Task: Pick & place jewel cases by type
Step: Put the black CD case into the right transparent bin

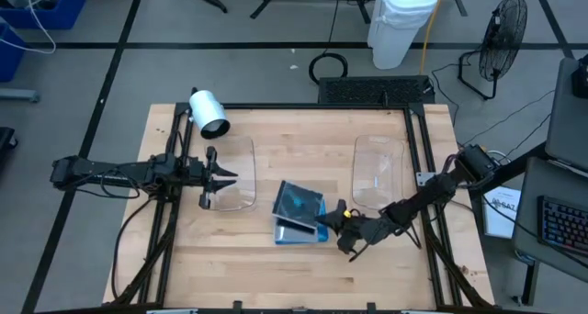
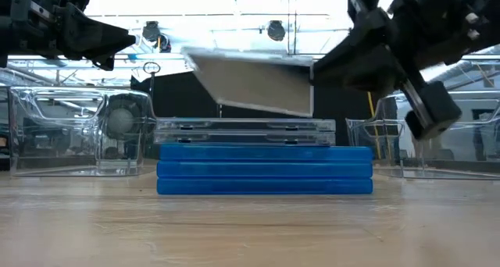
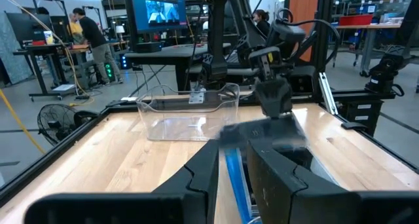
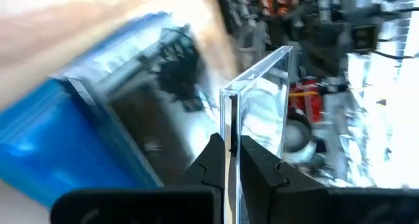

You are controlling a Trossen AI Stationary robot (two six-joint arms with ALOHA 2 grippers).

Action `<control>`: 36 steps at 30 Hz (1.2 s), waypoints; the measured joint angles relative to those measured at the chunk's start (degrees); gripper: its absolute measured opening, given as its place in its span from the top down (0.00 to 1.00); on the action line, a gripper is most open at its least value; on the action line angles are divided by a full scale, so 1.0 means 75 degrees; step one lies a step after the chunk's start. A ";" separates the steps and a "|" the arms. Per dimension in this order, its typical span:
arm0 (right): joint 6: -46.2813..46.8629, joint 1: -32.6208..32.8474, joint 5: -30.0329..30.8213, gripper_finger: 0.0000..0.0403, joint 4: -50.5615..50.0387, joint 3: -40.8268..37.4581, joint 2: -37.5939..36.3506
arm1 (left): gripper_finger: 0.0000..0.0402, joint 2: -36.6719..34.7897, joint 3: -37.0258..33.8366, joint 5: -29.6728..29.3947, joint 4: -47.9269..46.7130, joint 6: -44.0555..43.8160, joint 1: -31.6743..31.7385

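A stack of jewel cases (image 1: 296,224) lies on the table's middle: bright blue ones (image 2: 266,169) at the bottom, clear-grey ones (image 2: 246,130) on top. My right gripper (image 1: 329,220), at the stack's right side, is shut on one clear-grey case (image 2: 250,83) raised above the stack. My left gripper (image 1: 230,174) hovers over the left clear tub (image 1: 241,181), empty, with a narrow gap between its fingers (image 3: 203,178). The right clear tub (image 1: 378,172) stands at the far right. My right gripper pinches the clear-grey case's thin edge (image 4: 230,122) between its two fingers (image 4: 213,158), on the case's right side (image 2: 308,80). The fingers come from the table's right, slanting down. The case is tilted and raised above the stack; whether a corner still touches it, I cannot tell.
A white cylinder (image 1: 209,112) lies at the table's far left, beside the left tub. A black frame (image 1: 418,167) runs along the table's edges. People (image 3: 88,37) stand in the room beyond the table. Bare wood (image 1: 276,268) lies near the front edge.
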 joint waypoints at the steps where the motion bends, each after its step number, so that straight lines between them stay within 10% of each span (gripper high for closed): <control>1: -0.0130 0.0031 0.0147 0.96 0.0073 0.0000 -0.0002 | 0.78 0.0003 0.0000 0.0000 0.0000 0.0000 -0.0003; 22: 0.0227 0.0875 0.2894 0.96 -0.1181 0.0003 -0.4085 | 0.78 0.0003 0.0000 0.0000 -0.0003 0.0000 0.0000; 30: 0.0241 0.1169 0.5714 0.96 -0.1867 0.0009 -0.5482 | 0.78 0.0003 0.0000 0.0000 0.0000 0.0000 0.0000; 36: 0.1077 0.1397 0.6252 0.96 -0.1843 0.0012 -0.5587 | 0.78 0.0003 0.0000 0.0000 -0.0002 0.0000 -0.0003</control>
